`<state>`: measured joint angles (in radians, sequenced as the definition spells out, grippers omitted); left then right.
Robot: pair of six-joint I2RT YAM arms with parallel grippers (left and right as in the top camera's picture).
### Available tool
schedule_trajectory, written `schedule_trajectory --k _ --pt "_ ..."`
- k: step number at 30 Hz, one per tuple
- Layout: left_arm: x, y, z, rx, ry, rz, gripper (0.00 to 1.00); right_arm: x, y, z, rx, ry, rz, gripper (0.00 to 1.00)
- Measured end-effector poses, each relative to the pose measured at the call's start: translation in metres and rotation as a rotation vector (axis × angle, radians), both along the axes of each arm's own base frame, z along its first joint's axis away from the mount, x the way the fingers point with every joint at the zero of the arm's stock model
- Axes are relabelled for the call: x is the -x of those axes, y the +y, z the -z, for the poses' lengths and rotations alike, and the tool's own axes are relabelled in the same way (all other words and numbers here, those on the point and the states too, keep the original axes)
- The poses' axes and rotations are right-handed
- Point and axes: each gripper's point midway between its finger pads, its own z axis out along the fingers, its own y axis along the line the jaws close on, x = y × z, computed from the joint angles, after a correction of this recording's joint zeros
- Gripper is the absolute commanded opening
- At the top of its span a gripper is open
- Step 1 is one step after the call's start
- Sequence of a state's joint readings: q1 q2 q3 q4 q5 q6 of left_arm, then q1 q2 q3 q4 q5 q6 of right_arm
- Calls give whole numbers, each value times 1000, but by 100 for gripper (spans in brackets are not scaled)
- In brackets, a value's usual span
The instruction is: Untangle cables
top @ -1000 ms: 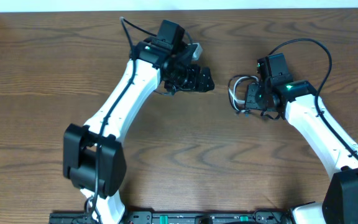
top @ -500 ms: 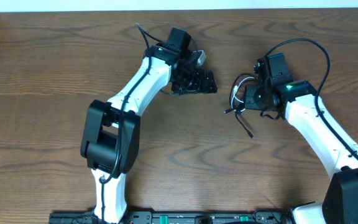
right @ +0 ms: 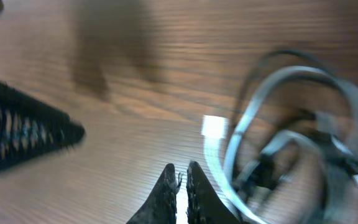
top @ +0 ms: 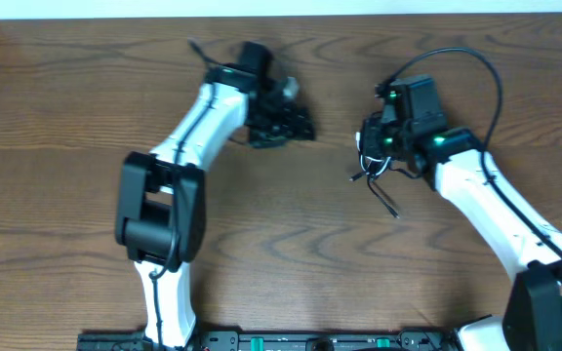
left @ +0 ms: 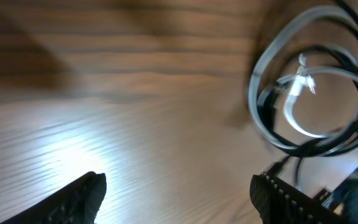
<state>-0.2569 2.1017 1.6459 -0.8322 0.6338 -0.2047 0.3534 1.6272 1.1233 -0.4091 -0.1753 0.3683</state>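
Observation:
The white cable (top: 363, 156) and black cable (top: 388, 202) lie coiled together right of centre in the overhead view, with a black end trailing toward the front. My right gripper (top: 369, 144) is over this bundle. In the right wrist view its fingers (right: 183, 186) are shut, with a thin white strand between them. The white loops (right: 272, 87) and a white plug (right: 215, 127) lie just to their right, blurred. My left gripper (top: 283, 122) is open and empty, left of the bundle. The left wrist view shows its jaws (left: 179, 199) wide apart and the coiled cables (left: 309, 93) ahead at the upper right.
The wooden table (top: 281, 244) runs across the whole view. A thick black arm wire (top: 476, 63) arcs above my right wrist. The back edge of the table (top: 281, 17) meets a white wall. The arm bases stand at the front edge.
My left gripper has drawn back to the left, away from the bundle. My right gripper has shifted left with the coil. A black cable end has dropped out toward the front.

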Motion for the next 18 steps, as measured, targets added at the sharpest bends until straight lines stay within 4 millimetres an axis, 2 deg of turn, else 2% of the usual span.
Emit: schedule_trajectory --k 2,5,7,9,12,13,15,18 --pt "-4 22 1 -7 24 -45 78 1 13 12 0 15 -35 1" --pt "-4 40 2 -13 40 -66 78 3 24 34 13 51 -63 4" --pt "-3 39 1 -3 33 -44 78 3 21 41 16 71 -52 11" --pt "-1 31 0 9 18 -10 77 0 10 38 10 75 -27 14" --pt "0 16 -2 28 -10 38 68 -7 -25 22 -1 67 55 25" --pt "1 8 -4 38 -26 59 66 -11 -42 11 -9 54 100 33" --pt "1 -10 -7 64 -64 103 66 -16 -82 -16 -22 7 197 40" --pt "3 -42 -13 93 -132 176 66 -15 -142 -58 -38 -77 343 41"
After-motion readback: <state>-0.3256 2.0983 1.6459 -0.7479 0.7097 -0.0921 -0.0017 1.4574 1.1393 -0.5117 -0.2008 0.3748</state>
